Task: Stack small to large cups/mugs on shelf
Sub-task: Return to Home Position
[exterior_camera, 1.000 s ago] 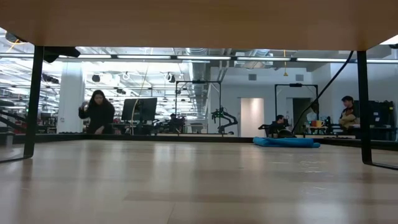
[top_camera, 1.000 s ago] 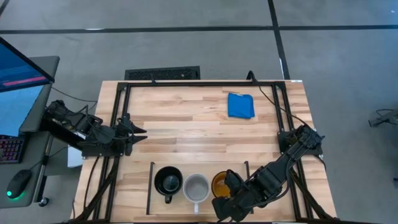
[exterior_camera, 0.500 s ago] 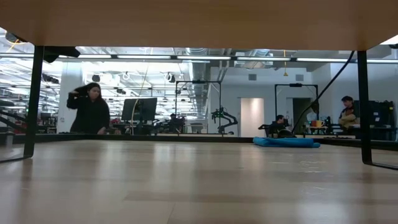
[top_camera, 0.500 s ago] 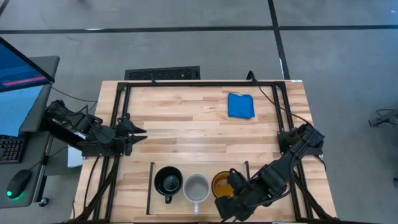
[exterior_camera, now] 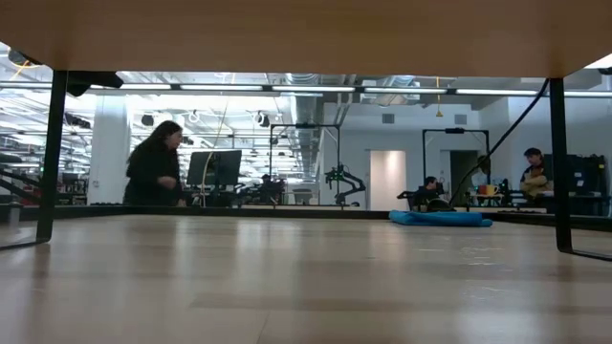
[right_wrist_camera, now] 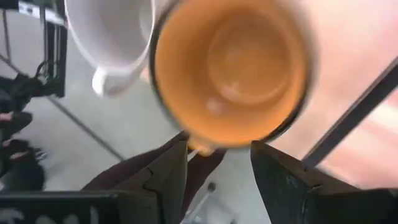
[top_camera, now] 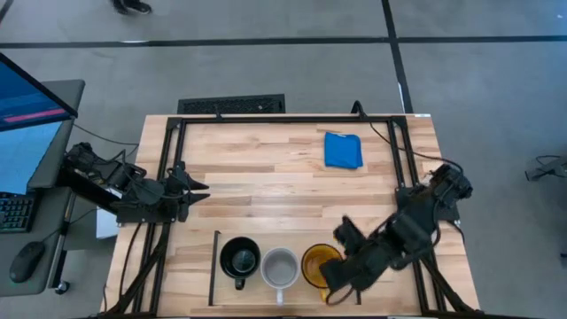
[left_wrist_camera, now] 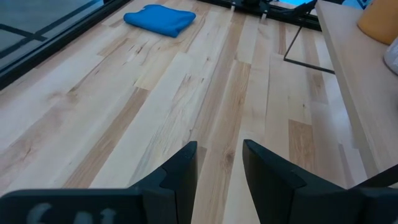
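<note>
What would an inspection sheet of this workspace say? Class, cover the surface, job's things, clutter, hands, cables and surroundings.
Surface: wooden table, bare in the middle.
Job's things: black mug, white mug and orange mug stand upright in that row on the shelf.
Clutter: blue cloth on the table, apart from the shelf.
Hands: left hand open, at the table's left edge; right hand open, beside the orange mug, holding nothing.
Cables: black leads at the table's right side.
Surroundings: monitor left of the table; a person in the room behind.

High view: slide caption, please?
Black mug, white mug, orange mug on shelf; right gripper beside them, left gripper at left edge.
</note>
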Tool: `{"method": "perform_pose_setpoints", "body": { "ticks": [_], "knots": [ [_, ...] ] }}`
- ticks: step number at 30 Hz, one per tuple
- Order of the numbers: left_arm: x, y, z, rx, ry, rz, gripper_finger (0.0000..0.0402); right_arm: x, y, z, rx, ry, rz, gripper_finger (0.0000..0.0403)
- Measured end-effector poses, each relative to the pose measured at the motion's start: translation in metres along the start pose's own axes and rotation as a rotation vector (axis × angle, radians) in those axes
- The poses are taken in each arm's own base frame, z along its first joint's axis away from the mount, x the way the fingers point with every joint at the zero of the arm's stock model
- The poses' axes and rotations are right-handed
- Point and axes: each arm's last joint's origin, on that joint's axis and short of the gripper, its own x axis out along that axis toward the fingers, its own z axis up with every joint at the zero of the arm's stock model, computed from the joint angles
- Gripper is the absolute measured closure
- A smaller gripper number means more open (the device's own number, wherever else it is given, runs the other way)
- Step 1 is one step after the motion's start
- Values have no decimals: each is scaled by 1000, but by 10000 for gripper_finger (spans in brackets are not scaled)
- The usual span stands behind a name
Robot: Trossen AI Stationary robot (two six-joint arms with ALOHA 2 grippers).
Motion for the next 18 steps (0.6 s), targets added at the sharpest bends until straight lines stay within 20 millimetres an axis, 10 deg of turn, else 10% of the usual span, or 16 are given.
{"method": "perform_pose_setpoints", "body": {
  "ticks": [18],
  "knots": [
    [0,-5,7,-74,-60,-57,283,-45,-37,89,-470,-469,-277,202]
  ]
}}
